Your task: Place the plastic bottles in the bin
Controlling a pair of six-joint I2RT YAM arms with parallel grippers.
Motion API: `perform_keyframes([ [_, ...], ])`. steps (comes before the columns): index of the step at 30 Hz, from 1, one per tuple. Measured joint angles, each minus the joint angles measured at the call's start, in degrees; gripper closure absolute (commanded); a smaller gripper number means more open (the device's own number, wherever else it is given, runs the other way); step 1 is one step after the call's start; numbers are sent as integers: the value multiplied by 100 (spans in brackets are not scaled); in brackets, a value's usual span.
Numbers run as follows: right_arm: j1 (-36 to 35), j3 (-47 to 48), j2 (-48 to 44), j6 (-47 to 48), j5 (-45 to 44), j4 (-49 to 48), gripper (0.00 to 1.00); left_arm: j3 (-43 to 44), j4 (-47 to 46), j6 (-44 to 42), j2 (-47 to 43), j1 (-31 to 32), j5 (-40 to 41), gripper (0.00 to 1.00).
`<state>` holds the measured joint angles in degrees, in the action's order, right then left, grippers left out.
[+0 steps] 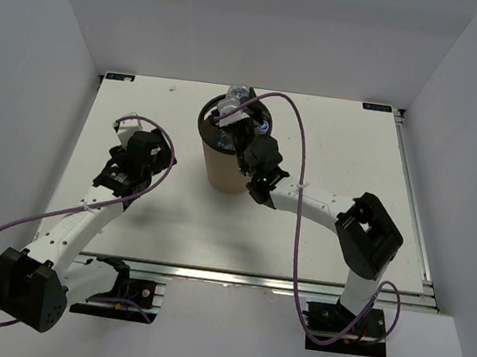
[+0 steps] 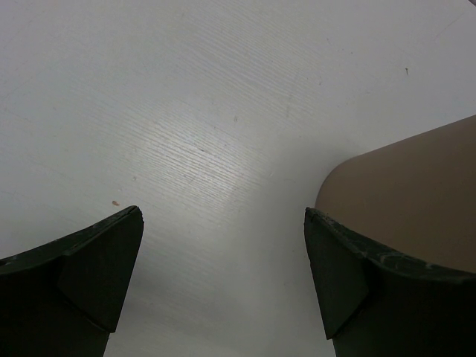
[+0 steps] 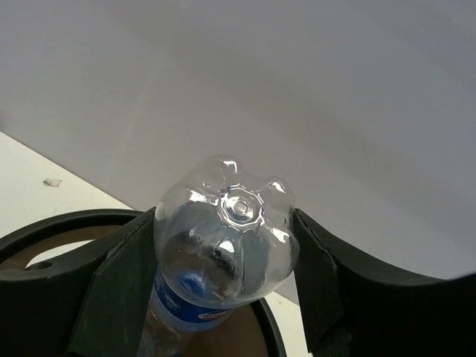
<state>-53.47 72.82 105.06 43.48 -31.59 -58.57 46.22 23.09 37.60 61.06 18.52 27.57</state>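
Observation:
The brown bin (image 1: pixel 228 155) with a dark rim stands at the back middle of the table. My right gripper (image 1: pixel 247 125) is over its mouth, shut on a clear plastic bottle with a blue label (image 3: pixel 223 238), bottom end towards the camera and neck pointing down into the bin (image 3: pixel 44 230). In the top view the bottle (image 1: pixel 238 99) sticks out over the bin's far rim. My left gripper (image 1: pixel 130 133) is open and empty, well above the bare table to the left of the bin; the bin's brown wall (image 2: pixel 416 193) shows beside its right finger. Other bottles are hidden.
White walls enclose the table at the back and sides. A metal rail (image 1: pixel 252 279) runs along the near edge. Purple cables loop from both arms.

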Motion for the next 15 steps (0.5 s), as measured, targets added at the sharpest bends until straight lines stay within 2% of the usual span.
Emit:
perform_keyframes([
  [5, 11, -175, -273, -428, -50, 284, 26, 0, 2, 31, 0, 0, 0, 2],
  [6, 11, -205, -332, -538, -50, 369, 15, 0, 2, 35, 0, 0, 0, 2],
  [8, 9, -302, -481, -872, -31, 734, 11, 0, 2, 37, 0, 0, 2, 2],
  [15, 11, -470, -802, -1659, 256, 1902, 11, 0, 4, 39, 4, 0, 0, 2],
])
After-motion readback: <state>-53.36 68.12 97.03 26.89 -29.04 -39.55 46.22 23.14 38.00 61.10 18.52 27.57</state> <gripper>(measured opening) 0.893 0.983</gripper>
